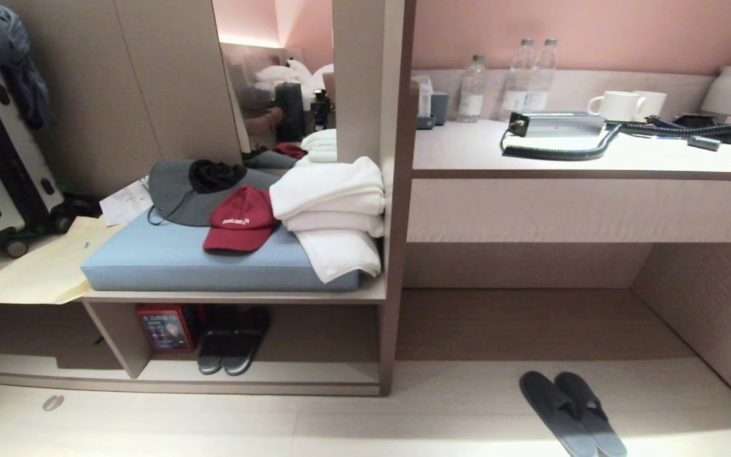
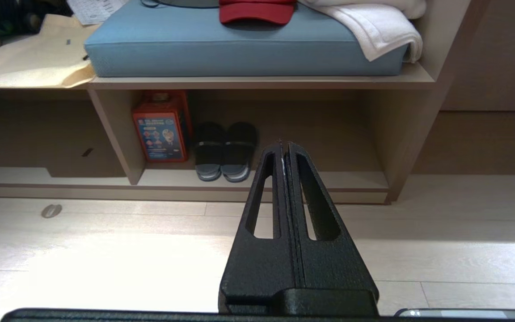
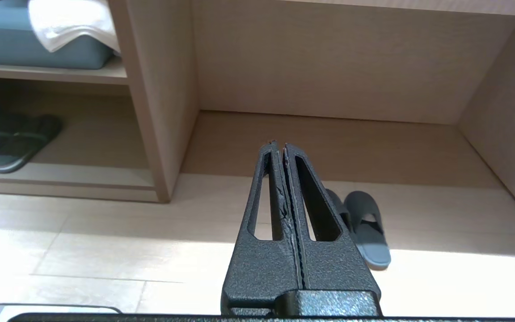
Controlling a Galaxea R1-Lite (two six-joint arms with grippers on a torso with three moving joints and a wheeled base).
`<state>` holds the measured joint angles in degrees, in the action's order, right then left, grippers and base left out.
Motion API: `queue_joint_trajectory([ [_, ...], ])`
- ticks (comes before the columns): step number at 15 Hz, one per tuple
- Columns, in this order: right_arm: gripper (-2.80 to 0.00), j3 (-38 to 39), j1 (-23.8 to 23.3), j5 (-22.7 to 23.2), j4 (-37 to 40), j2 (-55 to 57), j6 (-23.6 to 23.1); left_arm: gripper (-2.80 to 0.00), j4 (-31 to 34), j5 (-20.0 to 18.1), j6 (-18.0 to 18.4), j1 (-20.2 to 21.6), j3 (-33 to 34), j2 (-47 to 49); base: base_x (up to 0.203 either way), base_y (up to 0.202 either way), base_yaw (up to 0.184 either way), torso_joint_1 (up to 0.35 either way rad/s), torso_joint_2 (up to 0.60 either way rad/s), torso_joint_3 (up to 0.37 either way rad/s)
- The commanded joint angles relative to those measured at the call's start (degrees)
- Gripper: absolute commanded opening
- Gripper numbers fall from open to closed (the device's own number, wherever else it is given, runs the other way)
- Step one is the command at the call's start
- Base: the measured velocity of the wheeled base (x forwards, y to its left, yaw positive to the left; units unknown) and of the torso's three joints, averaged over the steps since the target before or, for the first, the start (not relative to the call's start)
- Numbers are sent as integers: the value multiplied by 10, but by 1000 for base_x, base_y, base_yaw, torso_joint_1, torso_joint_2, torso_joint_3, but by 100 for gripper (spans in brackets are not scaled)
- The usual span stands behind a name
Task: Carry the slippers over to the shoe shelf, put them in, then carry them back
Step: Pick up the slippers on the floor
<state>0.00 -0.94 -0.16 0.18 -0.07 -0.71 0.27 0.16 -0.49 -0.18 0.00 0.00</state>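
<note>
The slippers (image 1: 572,412), a dark grey-blue pair, lie side by side on the pale floor in front of the desk alcove. In the right wrist view the slippers (image 3: 367,226) lie just beyond my right gripper (image 3: 279,144), which is shut and empty, and one is partly hidden behind its fingers. The shoe shelf (image 1: 315,373) is the low cubby under the cushioned bench, to the left of the slippers. My left gripper (image 2: 284,144) is shut and empty, pointing at the shoe shelf (image 2: 329,181) from above the floor. Neither gripper shows in the head view.
A blacker pair of slides (image 1: 233,339) and a red box (image 1: 167,327) stand in the left part of the shelf. An upright divider (image 1: 391,304) separates the shelf from the desk alcove (image 1: 530,317). On the bench are a blue cushion (image 1: 169,260), a red cap (image 1: 240,219) and white towels (image 1: 334,209).
</note>
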Motion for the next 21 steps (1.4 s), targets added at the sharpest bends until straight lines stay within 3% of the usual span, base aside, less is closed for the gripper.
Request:
queue_joint_trajectory([
  [1,-280,1,1,0,0,1,-1,-280,0,0,0,1,0,0,2,-68,8,2,2,-2],
  [21,-280,0,1,0,0,1,-1,-280,0,0,0,1,0,0,0,-192,3,2,3,1],
])
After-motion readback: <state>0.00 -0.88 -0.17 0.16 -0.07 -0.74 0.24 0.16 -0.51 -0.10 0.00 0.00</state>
